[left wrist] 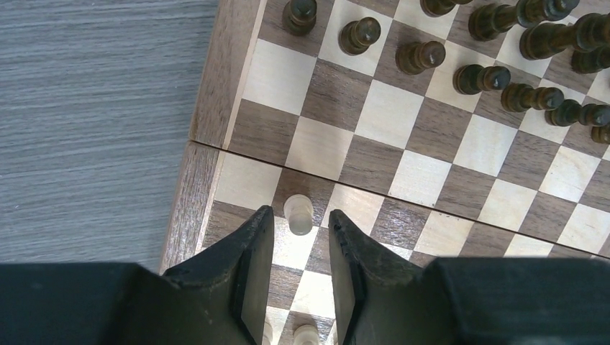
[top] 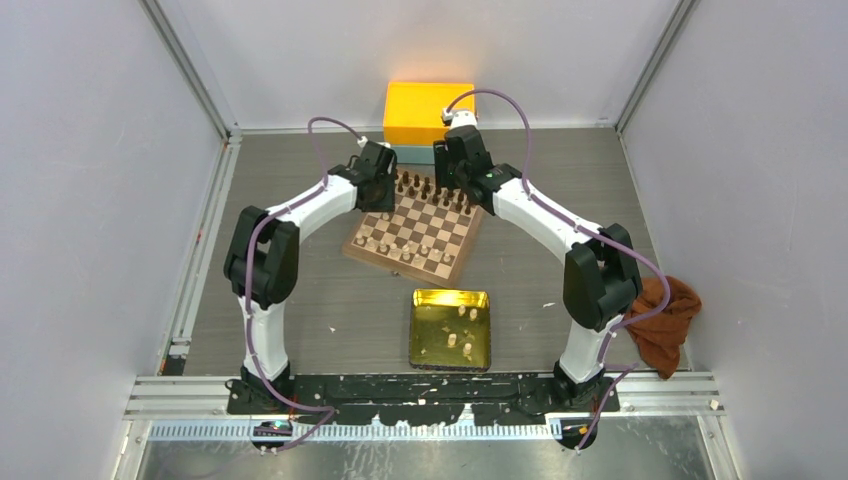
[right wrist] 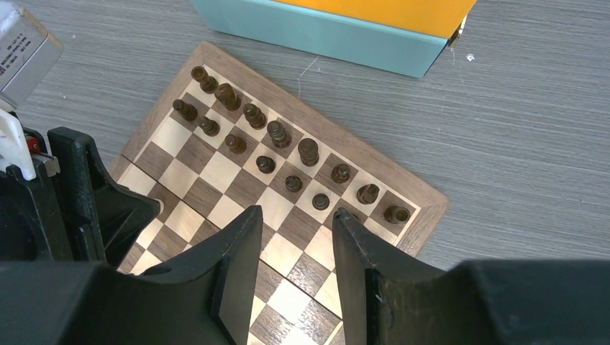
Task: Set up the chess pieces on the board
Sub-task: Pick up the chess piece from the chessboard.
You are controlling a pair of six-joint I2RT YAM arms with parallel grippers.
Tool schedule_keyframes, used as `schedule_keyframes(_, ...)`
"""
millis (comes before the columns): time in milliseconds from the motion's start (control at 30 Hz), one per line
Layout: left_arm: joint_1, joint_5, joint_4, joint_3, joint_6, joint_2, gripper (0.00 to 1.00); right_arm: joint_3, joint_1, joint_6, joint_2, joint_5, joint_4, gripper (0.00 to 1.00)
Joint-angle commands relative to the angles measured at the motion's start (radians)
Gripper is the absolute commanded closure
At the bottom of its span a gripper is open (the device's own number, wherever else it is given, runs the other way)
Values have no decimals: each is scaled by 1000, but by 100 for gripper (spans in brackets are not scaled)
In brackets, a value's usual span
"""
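Nearest, the left gripper [left wrist: 298,224] shows two blunt black fingers [left wrist: 252,273] standing part-way apart. A cream pawn [left wrist: 298,210] stands upright between their tips, touching neither as far as I can see. It's small, round-headed, smooth turned wood, so an off-centre squeeze could squirt it out or tip it toward the fold seam of the board [left wrist: 211,86] just beyond. Further off, the right gripper [right wrist: 296,223] hangs part-way open and empty over the dark pieces [right wrist: 277,133]. More cream pieces [top: 450,340] lie in the shiny gold tray [top: 450,293] near the board.
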Motion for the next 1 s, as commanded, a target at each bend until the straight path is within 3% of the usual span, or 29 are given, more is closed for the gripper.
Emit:
schedule_keyframes(0,-6,-5,-1,45,20,13,65,-11,-6,15,-42,-7,61,53)
schedule_keyframes(433,-8,-8,-4,49,17,23,71,-22,-13,20,-40,-13,72,54)
schedule_keyframes(967,-9,-27,-17,50,16,11,91,-29,-15,24,-38,-14,77,54)
